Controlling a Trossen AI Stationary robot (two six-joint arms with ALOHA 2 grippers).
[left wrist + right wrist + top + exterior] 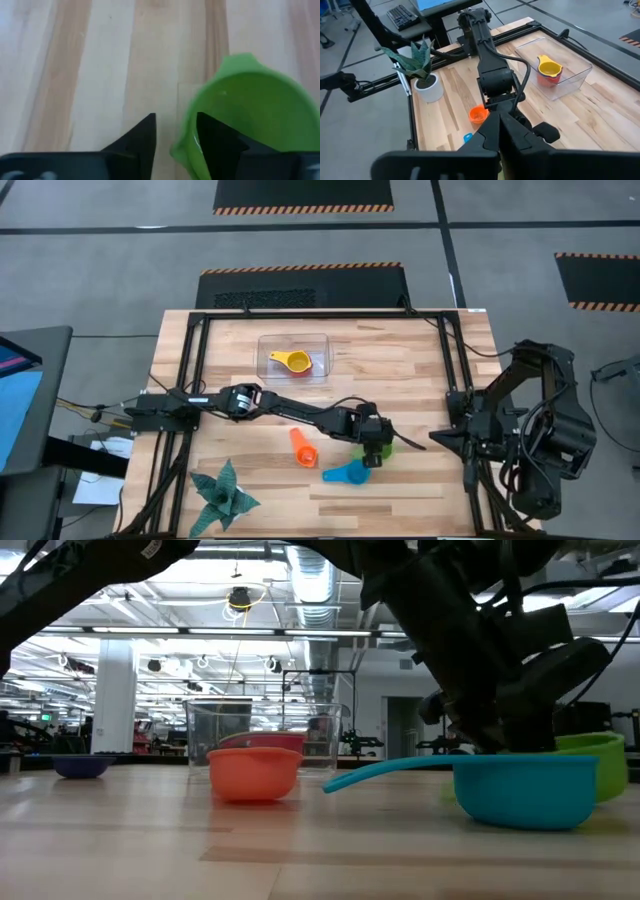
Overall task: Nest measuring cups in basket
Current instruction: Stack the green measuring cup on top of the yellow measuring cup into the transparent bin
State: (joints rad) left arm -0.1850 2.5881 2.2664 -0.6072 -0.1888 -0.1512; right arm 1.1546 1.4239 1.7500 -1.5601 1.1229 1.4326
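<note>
A green measuring cup (386, 448) (250, 105) stands upright on the table right of centre. My left gripper (372, 444) (176, 116) is open, tilted down over its near-left rim, one finger inside the cup and one outside. An orange cup (303, 448) and a blue cup (350, 472) rest on the wood beside it. The clear basket (265, 340) at the far centre holds a yellow cup (290, 361) sitting in a red cup (547, 80). My right gripper (498, 122) is shut and hangs raised at the table's right edge. My left gripper straddles the green cup's wall (184, 135) at a pointed lip, slanting down from the table's left. Bare wood shows between the outer finger (145, 135) and the wall. Whether the inner finger (215, 145) touches the wall, I cannot tell. The cup stands on the table.
A teal paper plant (225, 495) in a white pot stands at the near left. Black frame rails (195, 380) run along the table's left and right sides. Bare wood lies between the cups and the basket.
</note>
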